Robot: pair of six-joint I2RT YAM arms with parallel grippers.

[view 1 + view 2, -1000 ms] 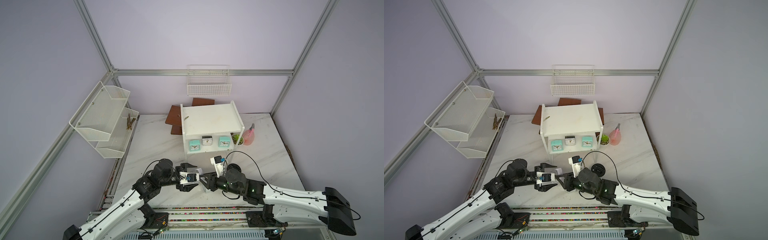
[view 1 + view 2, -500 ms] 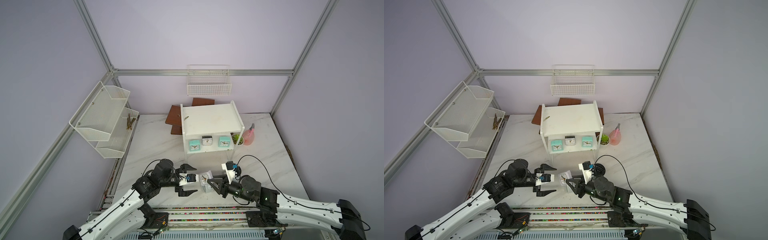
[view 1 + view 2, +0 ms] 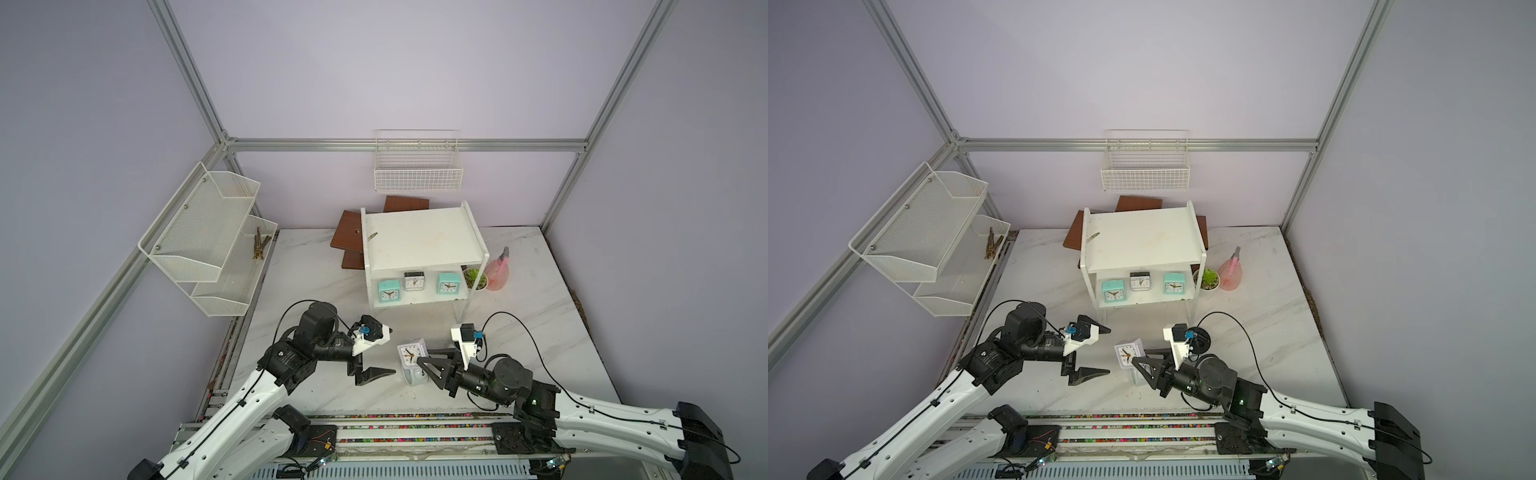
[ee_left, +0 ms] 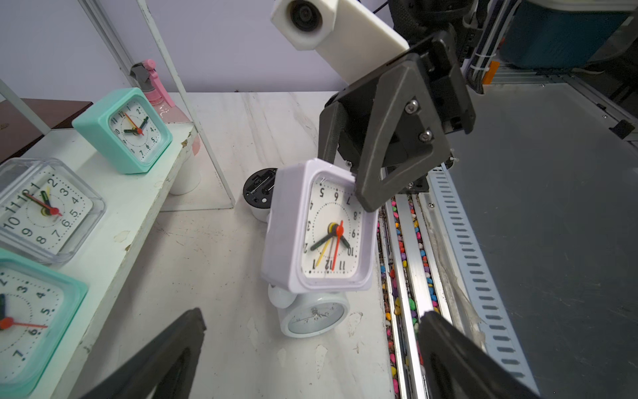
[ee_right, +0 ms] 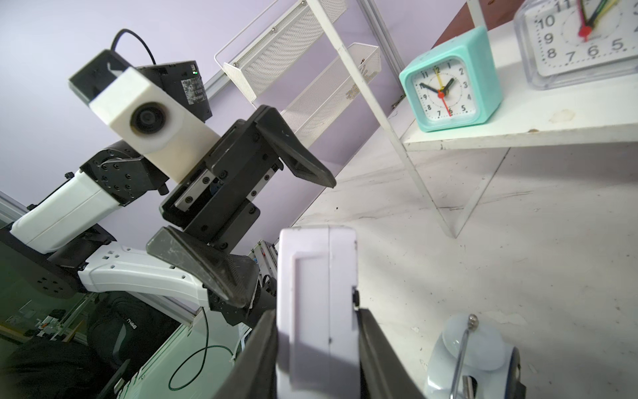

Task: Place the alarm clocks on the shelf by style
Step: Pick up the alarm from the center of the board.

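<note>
The right gripper [image 3: 423, 360] was pinching a whitish square clock [image 3: 409, 354] by its two sides, holding it in the air at a tilt near the front of the table [image 3: 316, 291]. It hung directly over a round white clock [image 3: 415, 376] that lay on the table. The left gripper [image 3: 1106, 350] hung just beside them with its jaws spread wide and nothing between them.

On the lower board of the shelf [image 3: 419, 237] stood two mint clocks [image 3: 389, 290] [image 3: 448, 283], with a pale square clock [image 3: 414, 281] between them, set a little further back. The top board was bare apart from one small scrap. A second round clock [image 3: 1200, 338] sat on the table near the shelf's front post.

The step in hand looked like carrying the held clock to the shelf. Its match seemed to be the pale one on the lower board, though that case looked clearer, so I could not be sure. To do it well, the arm should rise clear of the round clock below, level the clock before reaching the board, and go in low under the top board. The gaps there were narrow, so a slow approach would avoid knocking a mint clock.
</note>
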